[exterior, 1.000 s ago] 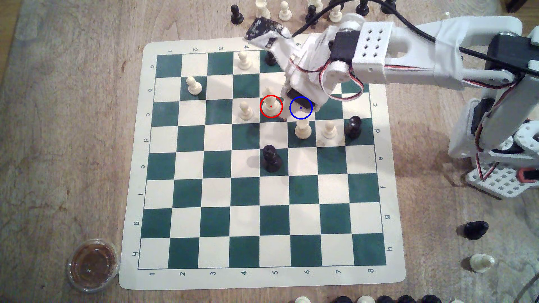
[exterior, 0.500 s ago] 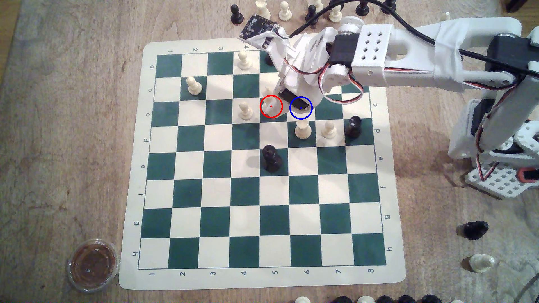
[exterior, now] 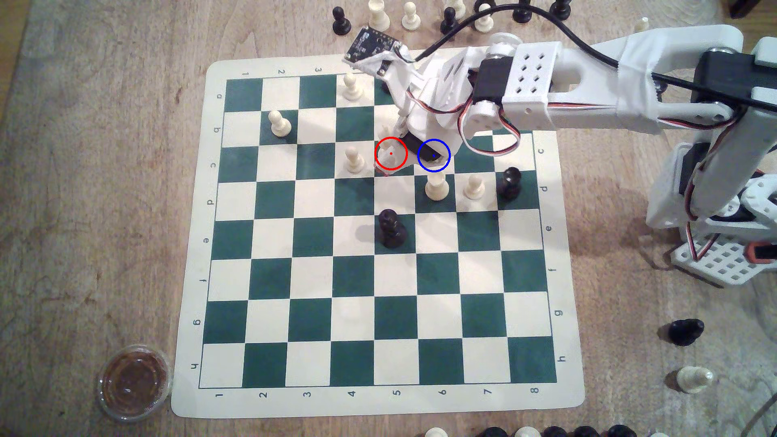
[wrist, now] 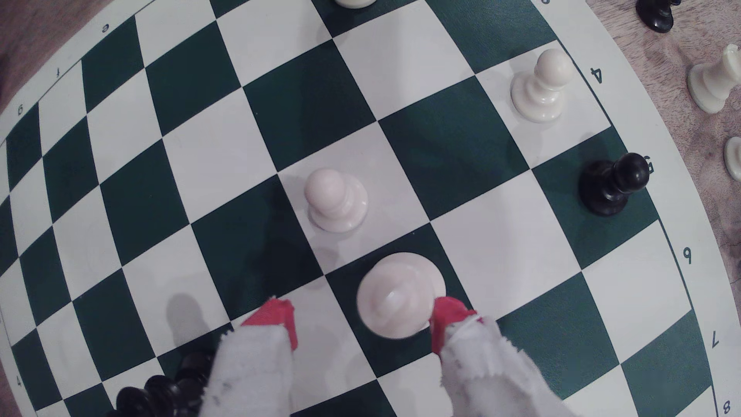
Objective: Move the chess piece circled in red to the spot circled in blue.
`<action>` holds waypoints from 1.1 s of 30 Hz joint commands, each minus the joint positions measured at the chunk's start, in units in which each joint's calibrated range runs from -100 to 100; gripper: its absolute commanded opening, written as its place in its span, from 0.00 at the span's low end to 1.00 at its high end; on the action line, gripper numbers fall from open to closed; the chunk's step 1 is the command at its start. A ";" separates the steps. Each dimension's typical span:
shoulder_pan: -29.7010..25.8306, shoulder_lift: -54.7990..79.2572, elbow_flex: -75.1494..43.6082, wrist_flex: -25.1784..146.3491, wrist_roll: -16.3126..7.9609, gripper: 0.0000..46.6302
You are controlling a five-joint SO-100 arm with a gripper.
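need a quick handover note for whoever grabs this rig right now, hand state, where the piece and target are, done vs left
Hand: open, red-tipped fingers straddling the chess piece; one tip looks against it, the other stands apart.
Chess piece: upright on its red-ringed green square, not lifted.
The spot: blue-ringed cream square next to it toward the exterior view's right, mostly hidden under the arm.
Done: hand lowered around the piece.
Left: close, lift, shift one square to the spot, set down, release. Mind the cream pawn on the neighbouring square.
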 commanded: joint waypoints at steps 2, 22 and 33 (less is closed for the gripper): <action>1.14 -1.41 -1.50 -2.08 0.59 0.40; -0.42 -3.87 -2.22 -2.57 0.29 0.39; 0.05 -4.55 -1.68 -3.96 0.24 0.36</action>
